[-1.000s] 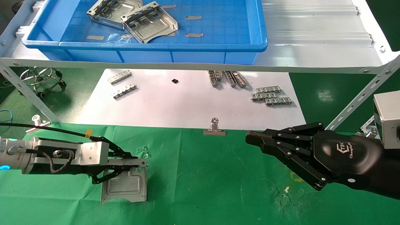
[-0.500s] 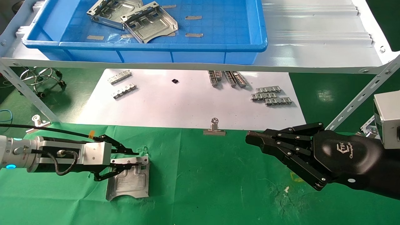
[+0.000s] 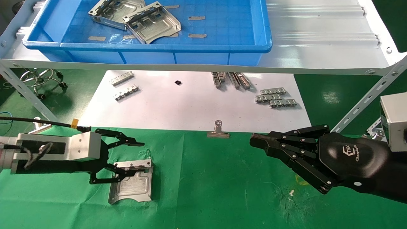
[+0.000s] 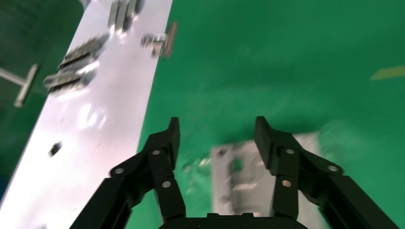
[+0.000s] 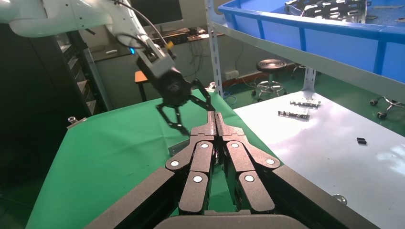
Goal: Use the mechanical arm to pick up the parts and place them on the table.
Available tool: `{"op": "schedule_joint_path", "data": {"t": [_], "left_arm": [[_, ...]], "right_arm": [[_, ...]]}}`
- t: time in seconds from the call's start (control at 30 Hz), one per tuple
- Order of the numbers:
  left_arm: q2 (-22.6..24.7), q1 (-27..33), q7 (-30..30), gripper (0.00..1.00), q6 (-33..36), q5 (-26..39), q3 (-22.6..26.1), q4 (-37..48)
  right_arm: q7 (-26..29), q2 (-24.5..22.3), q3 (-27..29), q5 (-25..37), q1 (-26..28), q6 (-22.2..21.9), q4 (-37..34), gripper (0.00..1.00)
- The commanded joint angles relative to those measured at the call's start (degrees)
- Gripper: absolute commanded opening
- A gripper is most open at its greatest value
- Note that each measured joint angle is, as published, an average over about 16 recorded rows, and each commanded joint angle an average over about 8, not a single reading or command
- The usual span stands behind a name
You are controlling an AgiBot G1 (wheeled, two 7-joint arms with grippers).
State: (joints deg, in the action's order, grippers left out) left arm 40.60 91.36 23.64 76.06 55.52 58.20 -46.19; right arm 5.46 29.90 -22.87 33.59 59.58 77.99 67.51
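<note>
One silver part [image 3: 132, 186] lies flat on the green cloth of the table [image 3: 222, 190], left of centre. My left gripper [image 3: 140, 157] hangs just above its far-left edge, open, with nothing between its fingers. In the left wrist view the part [image 4: 239, 176] shows blurred below the open left gripper [image 4: 217, 125]. Two more parts [image 3: 152, 22] [image 3: 108, 11] lie overlapping in the blue bin [image 3: 190, 47] on the shelf. My right gripper [image 3: 254, 140] is shut and empty, parked over the cloth at the right; the right wrist view shows its fingertips [image 5: 216, 117] pressed together.
A white sheet [image 3: 190, 101] behind the cloth carries several small ridged strips [image 3: 276, 97] and a small black bit [image 3: 178, 82]. A binder clip [image 3: 218, 130] holds the cloth's far edge. The pale shelf [image 3: 318, 31] overhangs the back, with slanted struts [image 3: 365, 98] at both sides.
My left gripper carried the part slightly right, then opened and let it go; it has lifted and drawn back left. The part now rests on the cloth. The right arm has not moved.
</note>
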Motion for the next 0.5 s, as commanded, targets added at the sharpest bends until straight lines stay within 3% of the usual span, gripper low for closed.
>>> {"op": "schedule_joint_path", "data": {"t": [0.03,0.1,0.5], "left_arm": [[-1.0,0.1,-1.5,1.0,2.4,-2.0,-0.3,-1.1],[-1.3,-0.4,-2.5,1.0,3.3,-2.8,-1.0,-1.9],[-2.1,-5.9,-8.7,1.0,4.2,-4.7,-8.9,-6.7]], "right_arm": [[0.0,0.0,0.0,0.0,0.0,0.0,0.0,0.79],[0.0,0.0,0.0,0.0,0.0,0.0,0.0,1.0],[0.0,0.0,0.0,0.0,0.0,0.0,0.0,1.0]]}}
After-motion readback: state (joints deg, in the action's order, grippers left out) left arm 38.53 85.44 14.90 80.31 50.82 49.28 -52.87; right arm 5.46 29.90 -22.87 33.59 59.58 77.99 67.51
